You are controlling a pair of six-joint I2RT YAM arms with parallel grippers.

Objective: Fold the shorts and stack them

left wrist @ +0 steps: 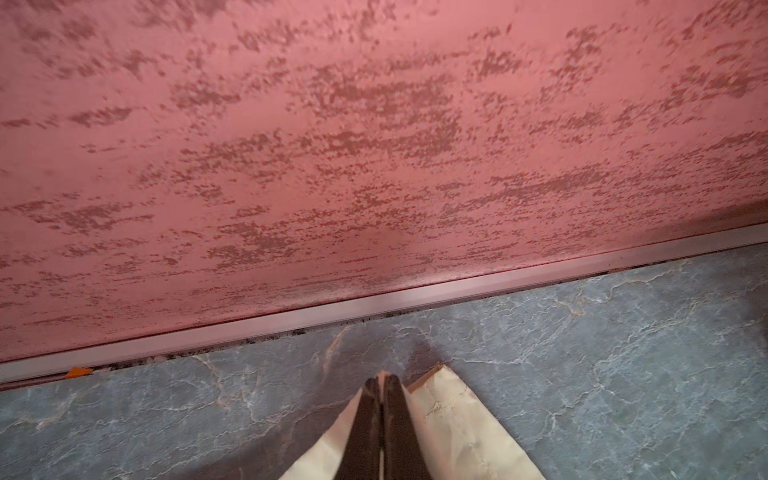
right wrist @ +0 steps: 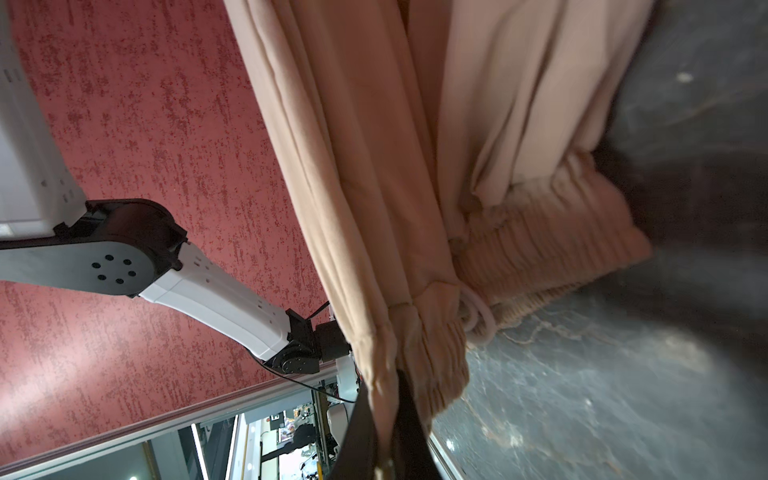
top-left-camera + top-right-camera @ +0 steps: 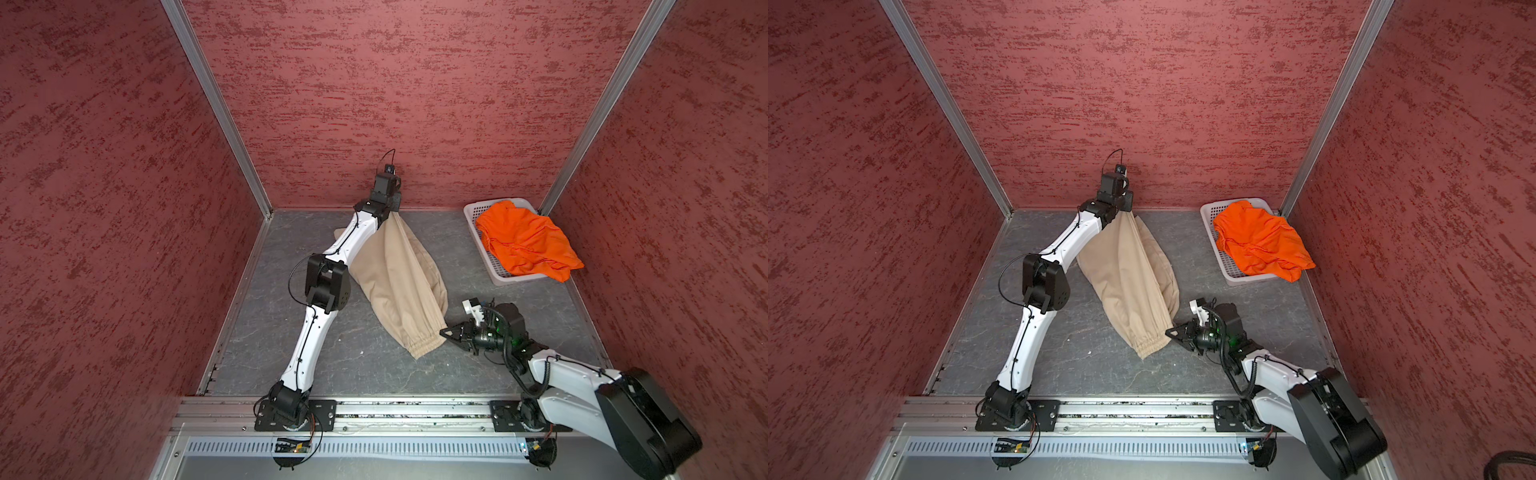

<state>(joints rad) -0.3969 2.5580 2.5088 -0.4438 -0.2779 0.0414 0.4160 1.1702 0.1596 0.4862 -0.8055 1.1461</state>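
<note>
At far left in both top views, a broad strip of bare desk [image 3: 257, 332] beside the left arm [image 3: 305, 345], free for laying cloth down. Up at top centre, just short of the back wall [image 3: 415, 104]: left tool [image 1: 381, 381], pinched fully together on a leg-end corner of the beige shorts [image 3: 399, 282], apparently for drawing the cloth out long rather than leaving it bunched. Hardly any room beyond that tool toward the wall; judged best to pull no farther that way. Down and rightward along the cloth, creased lengthwise through the middle, to the gathered waistband [image 3: 424, 343] at lower centre, with a loop of white drawstring [image 2: 478, 320] poking out beside it. At lower centre-right, lying low and sideways: right tool [image 3: 444, 331], nipped tight on the waistband's edge, seemingly as the opposite anchor for stretching and spreading the pair flat. Open desk below the waistband toward the bottom rail, and more to its right. At upper right, tucked into the corner: white basket [image 3: 471, 214], with the orange shorts [image 3: 525, 245] heaped in it, crumpled, unfolded, spilling over the right rim toward the right wall. Well apart from the beige pair; nothing folded or stacked yet.
</note>
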